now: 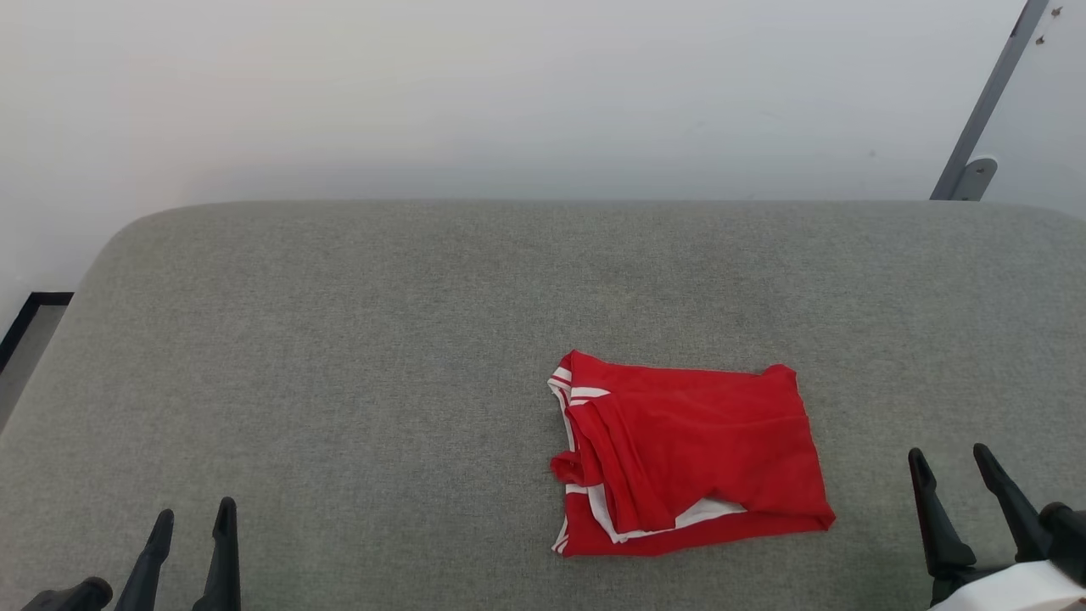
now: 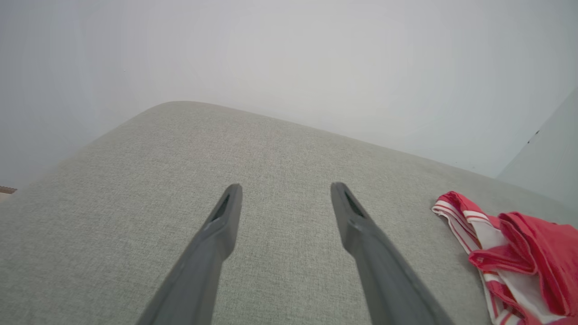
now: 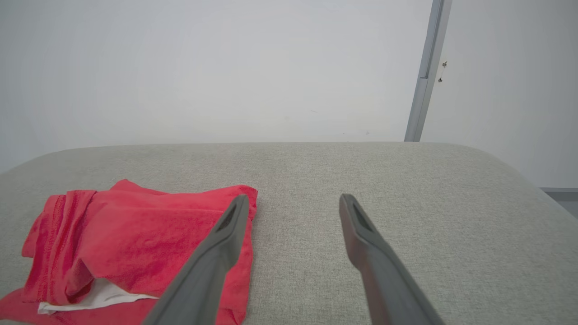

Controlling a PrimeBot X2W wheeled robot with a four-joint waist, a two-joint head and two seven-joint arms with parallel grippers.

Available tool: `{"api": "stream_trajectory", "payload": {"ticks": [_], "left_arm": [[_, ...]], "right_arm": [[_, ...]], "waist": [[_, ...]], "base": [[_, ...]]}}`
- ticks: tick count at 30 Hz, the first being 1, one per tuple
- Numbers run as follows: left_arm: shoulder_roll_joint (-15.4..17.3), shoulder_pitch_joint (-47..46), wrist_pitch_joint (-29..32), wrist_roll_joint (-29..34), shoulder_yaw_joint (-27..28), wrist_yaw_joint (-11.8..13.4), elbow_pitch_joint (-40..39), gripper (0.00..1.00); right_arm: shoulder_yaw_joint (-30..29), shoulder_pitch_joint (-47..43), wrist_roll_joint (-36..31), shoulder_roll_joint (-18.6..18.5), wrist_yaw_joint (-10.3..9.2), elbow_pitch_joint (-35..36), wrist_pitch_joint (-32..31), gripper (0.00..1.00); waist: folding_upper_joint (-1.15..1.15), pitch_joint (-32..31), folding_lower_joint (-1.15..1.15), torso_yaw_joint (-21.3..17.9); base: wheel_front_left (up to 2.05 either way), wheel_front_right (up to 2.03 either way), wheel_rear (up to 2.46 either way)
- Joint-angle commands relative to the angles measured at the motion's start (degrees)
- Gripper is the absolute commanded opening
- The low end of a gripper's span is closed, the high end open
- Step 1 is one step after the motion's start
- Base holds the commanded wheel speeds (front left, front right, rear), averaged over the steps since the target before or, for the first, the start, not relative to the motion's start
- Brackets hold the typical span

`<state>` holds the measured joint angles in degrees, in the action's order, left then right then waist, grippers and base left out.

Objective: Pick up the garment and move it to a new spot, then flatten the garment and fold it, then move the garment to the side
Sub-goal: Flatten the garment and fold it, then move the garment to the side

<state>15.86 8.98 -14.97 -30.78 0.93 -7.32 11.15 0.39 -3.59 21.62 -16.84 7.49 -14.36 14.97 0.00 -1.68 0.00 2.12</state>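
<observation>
- The garment [image 1: 704, 450] lies on the grey padded table [image 1: 382, 339], a little right of the middle and toward the near edge. It is a loosely folded red bundle with white sleeve fabric and striped trim showing at its left and near edges.
- It looks light, thin and limp. It will probably sag and unfold once lifted and keep no shape, and nothing about it seems fragile.
- The table's woven cover may drag on the cloth, so lifting looks safer than sliding.
- One layer pinched alone would likely peel away from the rest. A grip through all the layers at the right-hand edge or the far right corner seems best, as that side is nearest the right gripper [image 1: 948, 451].
- The bunched ridge of folds on the left side gives the left gripper [image 1: 196, 509] something thick to take.
- The right gripper has its fingers spread wide and holds nothing. It sits just right of the garment, apart from it.
- The left gripper is also spread wide and empty, well apart from the garment over bare table.
- Count: one garment, two grippers, one table, and one grey metal post [image 1: 984, 102] against the pale wall [image 1: 509, 85].
</observation>
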Motion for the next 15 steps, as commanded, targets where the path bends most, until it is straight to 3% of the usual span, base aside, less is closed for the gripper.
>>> {"api": "stream_trajectory", "payload": {"ticks": [1,15], "left_arm": [[-0.18,-0.36,-0.28,-0.14,0.24,-0.16,-0.09,1.00],[0.17,-0.59,-0.28,1.21,-0.34,-0.16,0.32,1.00]], "right_arm": [[-0.05,-0.59,-0.67,0.36,0.00,0.45,0.25,1.00],[-0.82,-1.51,-1.19,1.46,0.00,0.77,0.26,1.00]], "waist": [[0.00,0.03,0.00,0.00],[0.00,0.44,0.00,0.37]], "base": [[0.00,0.00,0.00],[0.00,0.00,0.00]]}}
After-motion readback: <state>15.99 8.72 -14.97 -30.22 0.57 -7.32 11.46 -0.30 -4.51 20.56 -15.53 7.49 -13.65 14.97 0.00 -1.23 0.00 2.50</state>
